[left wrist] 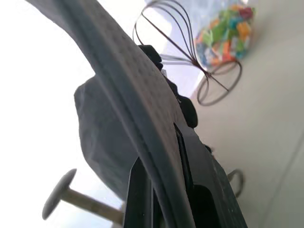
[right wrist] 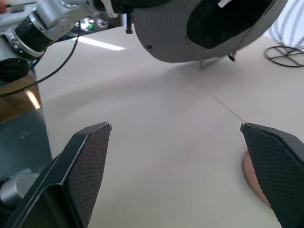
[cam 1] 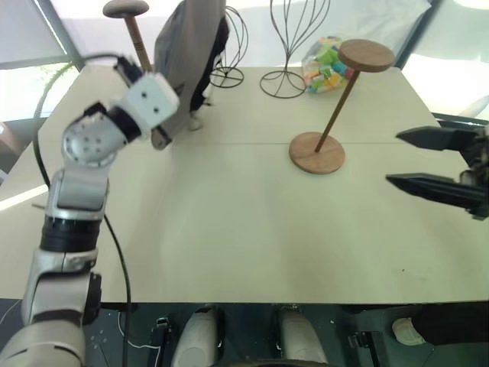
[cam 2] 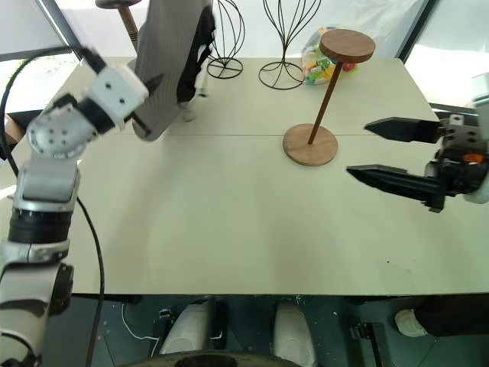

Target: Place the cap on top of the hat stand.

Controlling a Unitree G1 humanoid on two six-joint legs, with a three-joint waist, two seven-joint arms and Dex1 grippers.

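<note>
**Cap held aloft over the worktop, stand bare**

The left hand [cam 1: 162, 136] was clenched on the brim of the cap [cam 1: 187, 53], gripping its lower edge and holding it up in the air above the far left part of the worktop [cam 1: 229, 222]. The cap hung nearly on edge, its wide grey brim standing upright and its hollow crown facing toward the right, with a cord dangling below it. In the left wrist view the brim [left wrist: 137, 99] ran in a broad curve between the black fingers [left wrist: 190, 190].

The right hand [cam 2: 397, 153] hung released at the right edge of the worktop, its two fingers spread wide and pointing toward the left, with nothing between them.

Between the two hands stood the hat stand [cam 1: 336, 107], its round base flat on the worktop, its thin rod slanting up to a flat disc top that carried nothing. The cap was well apart from it.

Behind the cap stood another stand [cam 1: 130, 23]. Along the far edge were two wire stands [cam 1: 294, 46] and a clear bag of coloured blocks [cam 1: 327, 65] just behind the hat stand's top.
</note>
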